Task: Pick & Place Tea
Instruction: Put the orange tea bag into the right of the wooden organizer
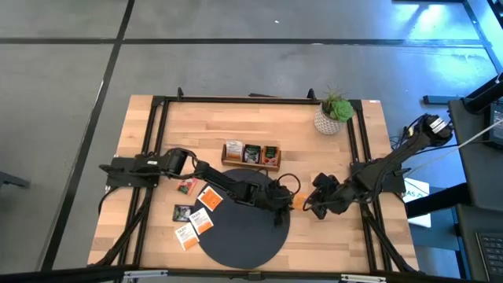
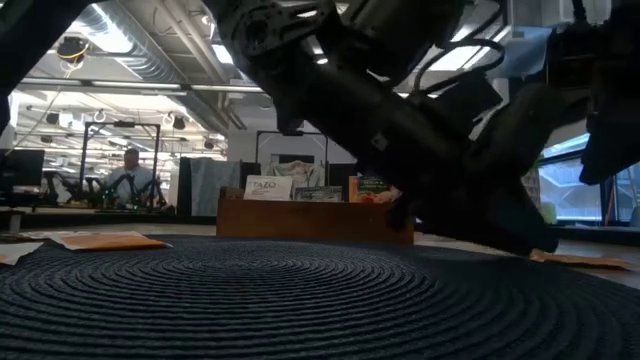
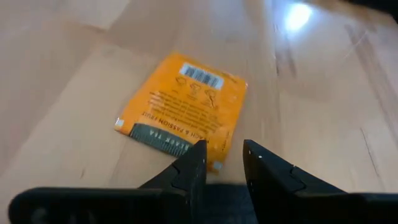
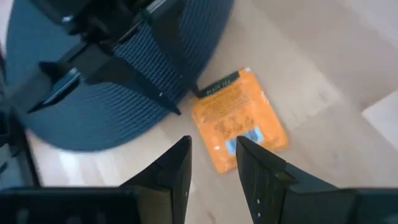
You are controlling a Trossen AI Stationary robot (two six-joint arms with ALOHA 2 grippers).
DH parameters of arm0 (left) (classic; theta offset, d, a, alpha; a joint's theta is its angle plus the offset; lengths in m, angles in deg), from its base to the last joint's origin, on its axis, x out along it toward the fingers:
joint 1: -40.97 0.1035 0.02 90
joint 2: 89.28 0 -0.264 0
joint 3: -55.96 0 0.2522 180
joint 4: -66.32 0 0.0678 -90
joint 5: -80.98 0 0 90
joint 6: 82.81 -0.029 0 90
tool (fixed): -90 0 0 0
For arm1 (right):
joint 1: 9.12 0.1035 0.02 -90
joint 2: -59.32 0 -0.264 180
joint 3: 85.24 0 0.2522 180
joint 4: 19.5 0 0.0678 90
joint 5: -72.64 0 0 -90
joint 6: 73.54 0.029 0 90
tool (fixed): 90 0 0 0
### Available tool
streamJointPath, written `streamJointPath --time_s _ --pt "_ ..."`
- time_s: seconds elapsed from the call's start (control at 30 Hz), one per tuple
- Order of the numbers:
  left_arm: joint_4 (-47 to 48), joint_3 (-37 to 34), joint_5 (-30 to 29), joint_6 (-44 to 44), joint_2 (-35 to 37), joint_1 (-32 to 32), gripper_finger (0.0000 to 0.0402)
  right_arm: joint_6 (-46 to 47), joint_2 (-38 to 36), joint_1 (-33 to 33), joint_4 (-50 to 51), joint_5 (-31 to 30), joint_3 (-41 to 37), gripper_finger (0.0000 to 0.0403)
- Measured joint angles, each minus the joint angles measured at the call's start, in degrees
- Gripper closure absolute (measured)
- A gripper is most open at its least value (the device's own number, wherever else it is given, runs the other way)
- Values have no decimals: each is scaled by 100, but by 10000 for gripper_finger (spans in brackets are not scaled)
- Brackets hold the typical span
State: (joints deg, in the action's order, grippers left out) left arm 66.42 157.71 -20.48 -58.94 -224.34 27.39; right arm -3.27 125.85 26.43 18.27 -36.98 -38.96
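Observation:
An orange tea sachet (image 3: 183, 106) lies flat on the bare wood just off the right rim of the dark round mat (image 1: 244, 228); it also shows in the right wrist view (image 4: 239, 118). My left gripper (image 3: 224, 158) reaches over the mat and stands open, low and slanting down, its tips right at the sachet's dark-striped end. My right gripper (image 4: 211, 149) hovers open above the same sachet from the right (image 1: 314, 206). Several more sachets (image 1: 192, 216) lie left of the mat.
The brown wooden tray (image 1: 251, 155) with upright sachets stands behind the mat. A potted plant (image 1: 334, 114) is at the far right. The black frame rails (image 1: 357, 149) run along both sides. The two grippers are close together over the sachet.

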Motion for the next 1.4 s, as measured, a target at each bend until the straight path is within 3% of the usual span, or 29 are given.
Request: streamJointPath --time_s 0.37,0.83,1.1,1.4 --pt "-2 10 117 384 -108 35 303 1767 755 -136 155 -72 -4 274" --pt "84 8 204 345 -108 23 303 2102 1253 -378 156 622 -29 274" --pt "108 4 206 345 -110 19 301 2568 1145 -360 -1908 507 -1028 274" --pt "108 -1 214 345 -110 19 300 2762 947 -240 -2562 421 -1486 274"
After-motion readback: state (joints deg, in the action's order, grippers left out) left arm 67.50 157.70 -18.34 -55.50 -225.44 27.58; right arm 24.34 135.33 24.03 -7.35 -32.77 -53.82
